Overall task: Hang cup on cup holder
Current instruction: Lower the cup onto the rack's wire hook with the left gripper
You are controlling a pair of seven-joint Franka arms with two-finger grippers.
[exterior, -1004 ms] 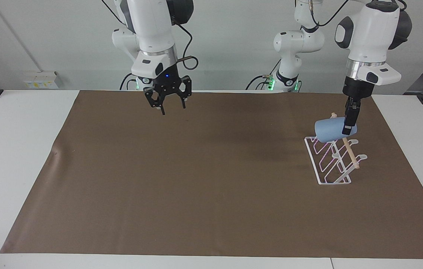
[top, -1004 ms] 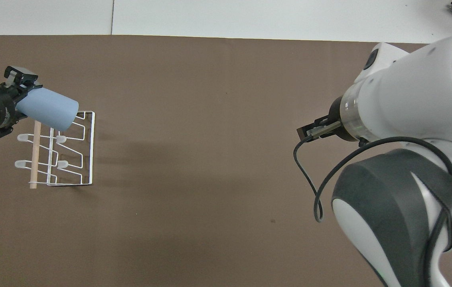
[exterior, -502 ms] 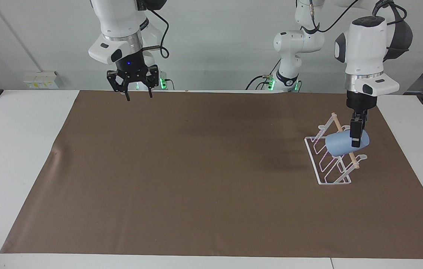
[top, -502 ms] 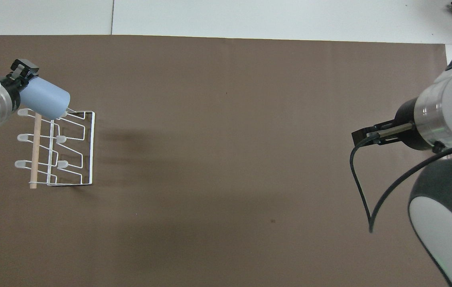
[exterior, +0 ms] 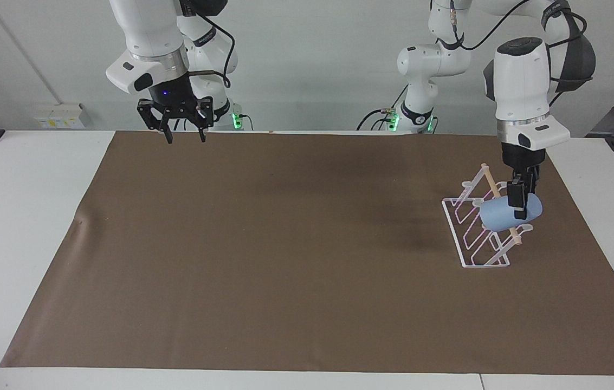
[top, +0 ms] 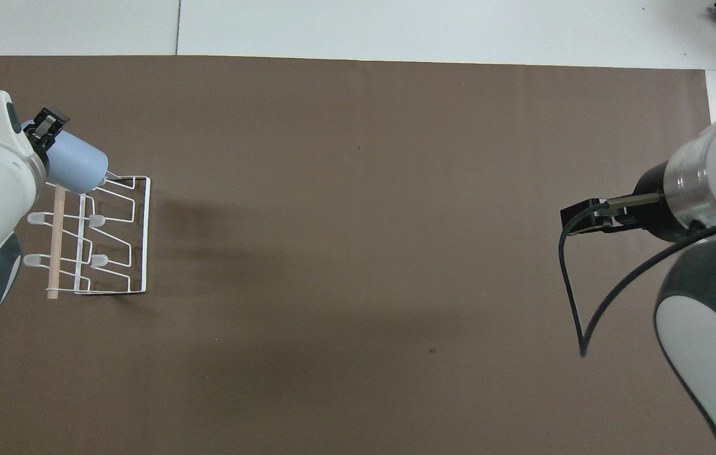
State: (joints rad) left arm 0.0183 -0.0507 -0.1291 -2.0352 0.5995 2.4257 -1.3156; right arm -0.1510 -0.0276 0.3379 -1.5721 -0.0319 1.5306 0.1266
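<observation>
Now | left gripper [exterior: 518,201]: jaws clamped on the cup [exterior: 503,213], light-blue, tipped on its side over the cup holder [exterior: 479,233] | cup against the wooden rod [exterior: 492,186] | holder on the brown mat [exterior: 285,244] at the left arm's end of the surface | right gripper [exterior: 182,134]: waiting aloft over the mat's robot-side edge, jaws spread wide, holding nothing

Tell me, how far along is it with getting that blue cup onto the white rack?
Picking up is done: the left gripper holds the cup on its side, low against the cup holder near its wooden rod. Left to do: seat it on a prong and let go. The right gripper waits over the brown mat's edge.
</observation>
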